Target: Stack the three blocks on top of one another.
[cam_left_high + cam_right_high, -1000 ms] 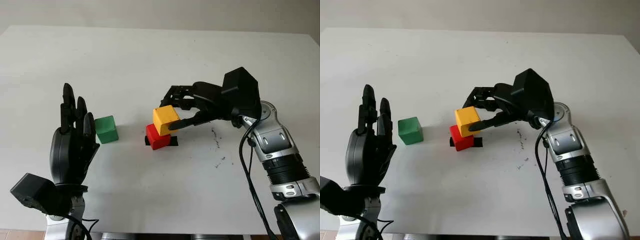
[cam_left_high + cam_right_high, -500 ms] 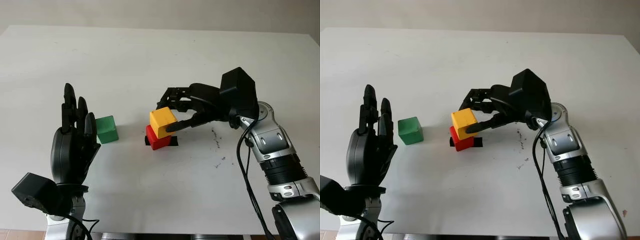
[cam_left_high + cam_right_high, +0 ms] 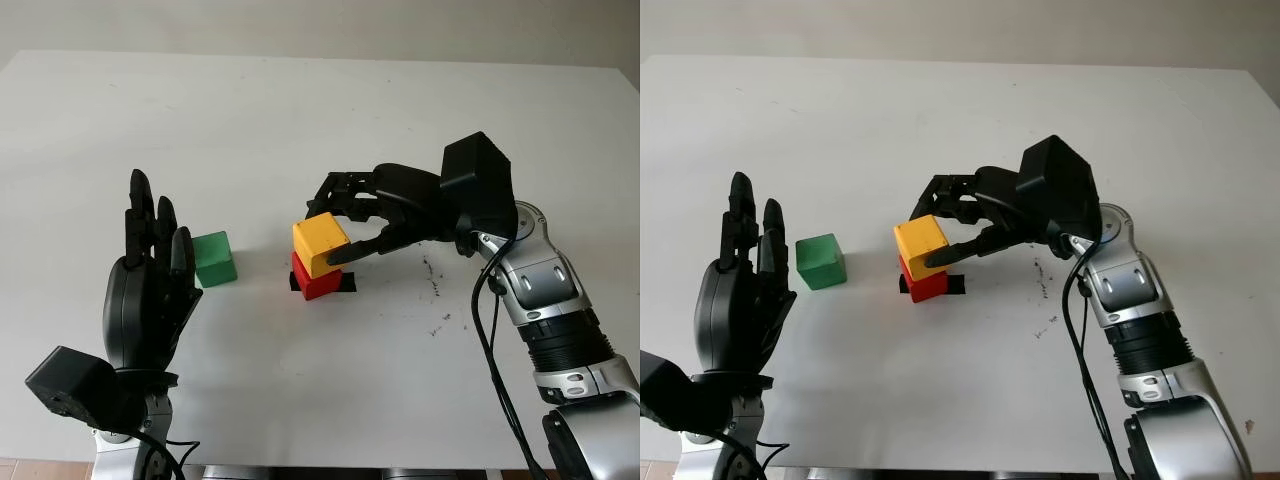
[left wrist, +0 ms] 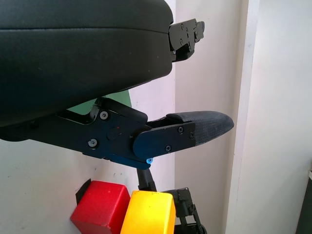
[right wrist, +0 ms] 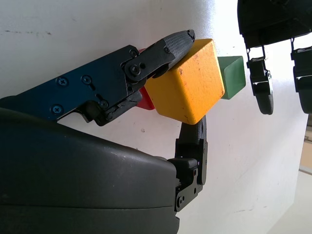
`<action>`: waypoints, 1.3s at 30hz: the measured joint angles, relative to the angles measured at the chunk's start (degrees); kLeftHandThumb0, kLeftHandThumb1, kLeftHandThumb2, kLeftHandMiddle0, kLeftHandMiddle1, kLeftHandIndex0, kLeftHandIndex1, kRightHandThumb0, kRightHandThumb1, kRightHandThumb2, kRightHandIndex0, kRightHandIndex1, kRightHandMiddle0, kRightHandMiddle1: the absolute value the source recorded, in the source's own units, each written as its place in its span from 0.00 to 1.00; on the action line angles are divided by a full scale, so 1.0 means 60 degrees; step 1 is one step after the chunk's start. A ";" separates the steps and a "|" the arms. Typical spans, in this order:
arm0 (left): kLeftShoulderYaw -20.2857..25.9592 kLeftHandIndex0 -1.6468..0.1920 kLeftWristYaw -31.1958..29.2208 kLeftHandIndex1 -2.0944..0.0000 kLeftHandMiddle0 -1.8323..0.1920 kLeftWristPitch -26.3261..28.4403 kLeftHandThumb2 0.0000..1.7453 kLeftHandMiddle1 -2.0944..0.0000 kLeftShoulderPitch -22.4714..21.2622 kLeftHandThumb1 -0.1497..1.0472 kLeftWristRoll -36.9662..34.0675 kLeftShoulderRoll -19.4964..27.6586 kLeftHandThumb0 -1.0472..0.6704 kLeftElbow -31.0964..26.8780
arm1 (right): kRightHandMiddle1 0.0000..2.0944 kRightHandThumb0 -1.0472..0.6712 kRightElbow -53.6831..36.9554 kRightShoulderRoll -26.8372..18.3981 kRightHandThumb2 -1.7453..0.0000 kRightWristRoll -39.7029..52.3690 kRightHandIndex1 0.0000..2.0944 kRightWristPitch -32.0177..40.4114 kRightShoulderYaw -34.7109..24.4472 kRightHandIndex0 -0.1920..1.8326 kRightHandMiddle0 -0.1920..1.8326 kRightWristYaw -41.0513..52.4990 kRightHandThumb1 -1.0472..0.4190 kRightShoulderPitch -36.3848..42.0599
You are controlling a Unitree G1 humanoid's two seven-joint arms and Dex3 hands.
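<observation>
My right hand is shut on the yellow block, holding it just over the red block, which sits on a small black patch in the table's middle. In the right wrist view the yellow block is pinched between thumb and fingers, with the red block mostly hidden behind it. The green block stands on the table to the left, close to the fingertips of my left hand, which is raised, open and holds nothing. The left wrist view shows the red block and yellow block side by side.
The white table reaches to a far edge at the back. Dark scuff marks lie right of the red block, under my right forearm.
My right hand has carried the yellow block a little to the left, so it now sits more squarely over the red block. The left hand and green block have not moved.
</observation>
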 measured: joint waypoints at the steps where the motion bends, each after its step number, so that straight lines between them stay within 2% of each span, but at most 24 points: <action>1: 0.0002 1.00 -0.0001 0.99 0.99 -0.0024 0.32 0.97 0.0000 1.00 -0.0001 0.0000 0.21 0.0028 | 0.77 0.32 0.0001 0.0000 0.97 -0.0040 0.02 -0.0091 0.0023 0.20 0.26 -0.0037 0.09 0.0000; 5: 0.0001 1.00 0.0010 0.98 0.99 -0.0025 0.32 0.97 0.0001 1.00 -0.0001 -0.0003 0.22 0.0036 | 0.74 0.31 0.0002 0.0000 0.97 -0.0303 0.01 -0.0279 0.0140 0.19 0.24 -0.0297 0.09 0.0042; 7: 0.0000 1.00 0.0010 0.98 0.99 -0.0025 0.32 0.97 0.0001 1.00 0.0002 -0.0002 0.22 0.0036 | 0.69 0.30 -0.0019 -0.0007 0.97 -0.0429 0.01 -0.0276 0.0196 0.17 0.22 -0.0355 0.09 0.0091; 8: 0.0000 1.00 0.0020 0.98 0.98 -0.0025 0.32 0.97 0.0002 1.00 0.0007 -0.0002 0.21 0.0036 | 0.61 0.28 -0.0070 -0.0039 0.97 -0.0527 0.01 -0.0266 0.0245 0.16 0.18 -0.0356 0.10 0.0107; 14: -0.0008 1.00 0.0079 0.98 0.98 -0.0002 0.32 0.97 0.0003 1.00 0.0021 -0.0006 0.21 0.0031 | 0.37 0.25 -0.0428 -0.0265 0.97 -0.0809 0.01 0.0107 0.0467 0.08 0.11 -0.0087 0.12 0.0113; 21: -0.0028 1.00 0.0105 0.99 0.99 0.0086 0.32 0.97 0.0032 1.00 0.0043 -0.0006 0.22 -0.0019 | 0.23 0.19 -0.0471 -0.0362 0.97 -0.0672 0.01 0.0258 0.0583 0.01 0.06 0.0574 0.13 0.0113; 27: -0.0030 1.00 0.0111 0.99 0.99 0.0117 0.32 0.97 0.0032 1.00 0.0024 -0.0007 0.22 -0.0033 | 0.13 0.14 -0.0471 -0.0624 0.97 -0.0652 0.00 0.0200 0.0643 0.00 0.01 0.1172 0.13 0.0100; 29: -0.0026 1.00 0.0096 0.98 0.98 0.0077 0.32 0.97 0.0031 1.00 0.0003 -0.0007 0.22 -0.0018 | 0.04 0.11 -0.0471 -0.0709 0.97 -0.0636 0.00 0.0125 0.0648 0.00 0.00 0.1399 0.13 0.0096; 34: -0.0027 1.00 0.0110 0.98 0.98 0.0021 0.32 0.97 0.0028 1.00 0.0016 -0.0009 0.21 0.0025 | 0.00 0.03 -0.0471 -0.0785 0.96 -0.0303 0.00 -0.0656 0.0468 0.00 0.00 0.1487 0.10 0.0099; 36: -0.0025 1.00 0.0108 0.98 0.98 0.0015 0.32 0.97 0.0027 1.00 0.0010 -0.0011 0.21 0.0028 | 0.00 0.02 -0.0640 -0.0763 0.95 -0.0148 0.00 -0.0676 0.0153 0.00 0.00 0.1078 0.05 0.0171; 39: 0.0017 1.00 0.0078 0.98 0.98 -0.0070 0.32 0.97 0.0024 1.00 -0.0003 -0.0009 0.21 0.0060 | 0.00 0.04 -0.1241 -0.0547 0.82 0.0264 0.00 -0.0584 -0.0797 0.00 0.00 -0.0149 0.01 0.0602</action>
